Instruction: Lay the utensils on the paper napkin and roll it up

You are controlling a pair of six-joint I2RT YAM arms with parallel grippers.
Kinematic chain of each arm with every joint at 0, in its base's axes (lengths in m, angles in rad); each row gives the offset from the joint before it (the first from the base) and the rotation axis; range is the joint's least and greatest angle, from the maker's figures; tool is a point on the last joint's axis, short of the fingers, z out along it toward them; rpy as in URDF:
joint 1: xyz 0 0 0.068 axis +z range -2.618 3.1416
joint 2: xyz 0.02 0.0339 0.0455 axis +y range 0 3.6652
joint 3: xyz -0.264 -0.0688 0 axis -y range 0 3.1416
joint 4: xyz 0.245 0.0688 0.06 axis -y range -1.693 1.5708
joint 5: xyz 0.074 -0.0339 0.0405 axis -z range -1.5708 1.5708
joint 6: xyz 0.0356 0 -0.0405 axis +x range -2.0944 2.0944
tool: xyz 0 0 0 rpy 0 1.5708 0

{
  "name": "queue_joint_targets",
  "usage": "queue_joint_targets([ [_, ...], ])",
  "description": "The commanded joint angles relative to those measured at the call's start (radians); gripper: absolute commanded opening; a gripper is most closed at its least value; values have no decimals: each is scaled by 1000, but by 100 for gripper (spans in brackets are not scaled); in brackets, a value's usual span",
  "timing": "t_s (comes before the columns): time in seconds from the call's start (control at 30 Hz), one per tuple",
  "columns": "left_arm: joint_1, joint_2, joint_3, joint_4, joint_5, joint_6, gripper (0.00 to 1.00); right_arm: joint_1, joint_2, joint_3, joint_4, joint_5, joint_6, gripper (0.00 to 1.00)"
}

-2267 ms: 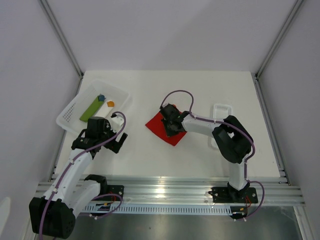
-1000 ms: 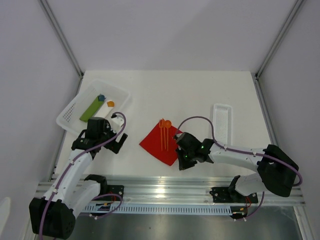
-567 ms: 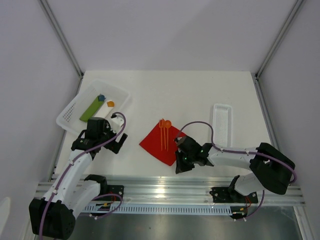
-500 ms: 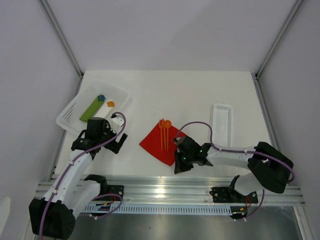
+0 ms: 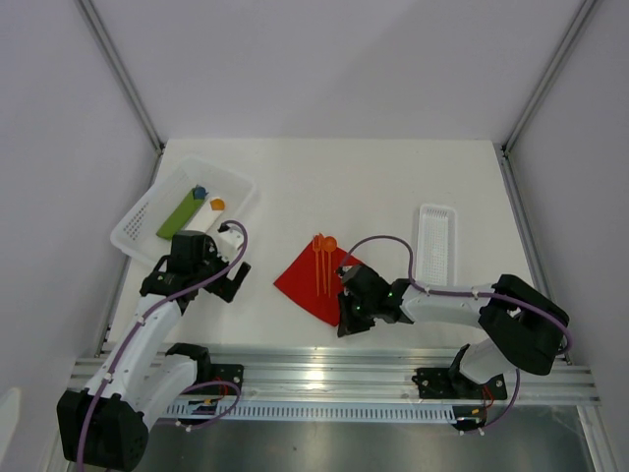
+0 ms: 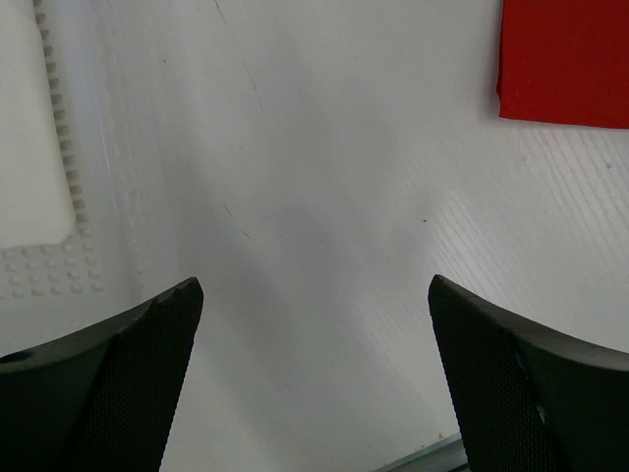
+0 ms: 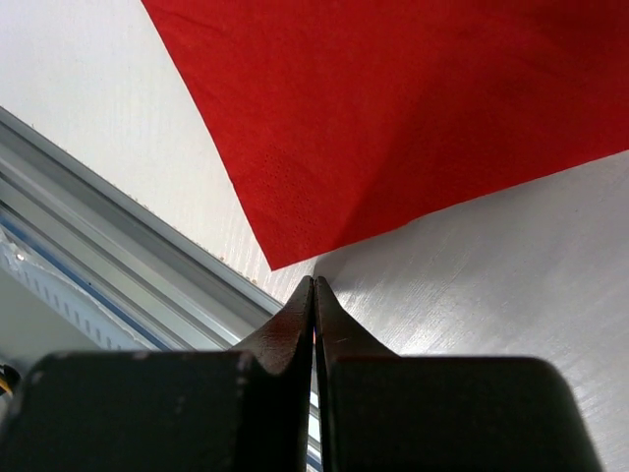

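The red paper napkin (image 5: 313, 278) lies flat as a diamond near the table's middle front. The orange-red utensils (image 5: 322, 261) lie on its upper part, their heads past its top corner. My right gripper (image 5: 344, 323) is shut and empty, its tips just short of the napkin's near corner (image 7: 280, 258), low over the table. My left gripper (image 5: 211, 282) is open and empty to the left; a corner of the napkin (image 6: 565, 59) shows at the top right of the left wrist view.
A white basket (image 5: 138, 221) at the far left holds a green bar (image 5: 180, 216) and small orange and blue blocks. A narrow white tray (image 5: 435, 241) lies at the right. The metal rail (image 5: 324, 374) runs along the front edge, close to my right gripper.
My right arm left the napkin, with the utensils now lying on it, swung down to the front, and its gripper has crept left toward the napkin's near corner. The left arm has not moved.
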Motion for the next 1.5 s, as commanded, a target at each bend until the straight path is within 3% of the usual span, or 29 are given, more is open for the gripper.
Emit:
queue_joint_targets([
  [0.0, -6, 0, 0, 16, 3, 1, 100, 4, -10, 40, 32, 40, 2, 0],
  [0.77, -6, -1, -2, 16, 3, 1, 100, 2, -14, 134, 21, 160, -29, 0],
  [1.17, -6, -3, 0, 13, 4, 3, 99, -27, 90, 227, 24, 213, -147, 0],
  [1.47, -6, -9, 3, 10, 0, 6, 99, -91, 185, 298, 56, 155, -225, 0],
])
